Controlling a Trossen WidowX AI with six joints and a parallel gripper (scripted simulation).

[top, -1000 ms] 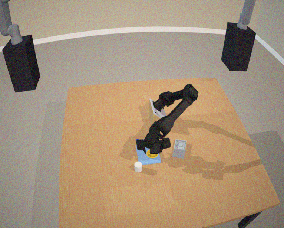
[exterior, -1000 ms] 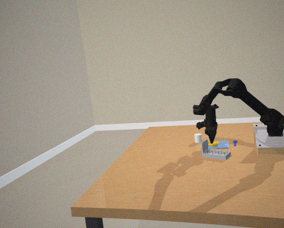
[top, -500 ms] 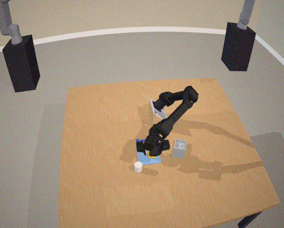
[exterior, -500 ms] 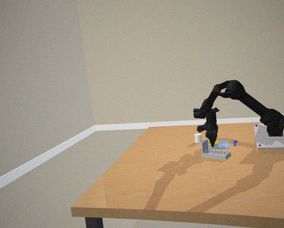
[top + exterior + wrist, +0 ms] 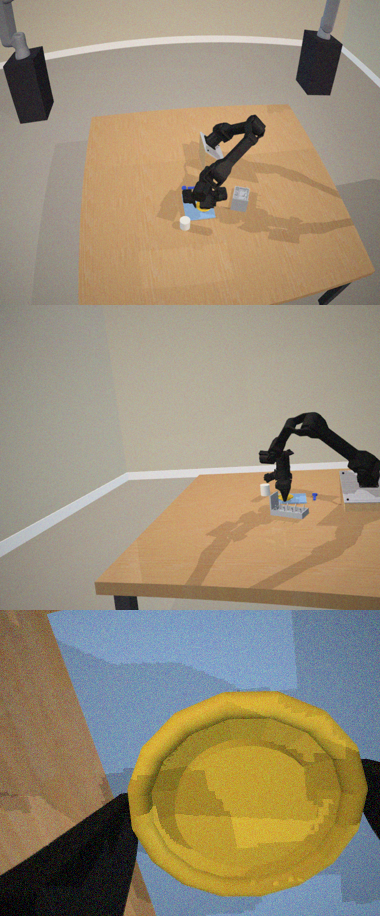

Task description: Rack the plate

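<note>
The round yellow plate (image 5: 203,210) (image 5: 290,496) (image 5: 245,795) lies flat on the flat blue mat (image 5: 198,215) (image 5: 299,497) (image 5: 175,640), directly between the black gripper's (image 5: 207,202) (image 5: 285,500) (image 5: 246,777) widely spread fingers, one at each side of its rim (whether they grip, I can't tell).

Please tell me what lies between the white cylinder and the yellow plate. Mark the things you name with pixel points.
Part of the blue mat (image 5: 194,214) (image 5: 299,497) (image 5: 175,640), near one corner, lies between them, as the top view shows.

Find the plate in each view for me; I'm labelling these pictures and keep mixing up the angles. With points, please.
Top: below centre, partly hidden under the tool (image 5: 206,207) (image 5: 284,499).
Exterior: right of centre, behind the rack (image 5: 286,513) (image 5: 240,204).
Wrist: large, right of centre.
Shared landmark: the blue mat (image 5: 199,216) (image 5: 299,497) (image 5: 200,640) beneath the plate (image 5: 203,209) (image 5: 290,496) (image 5: 245,782).
</note>
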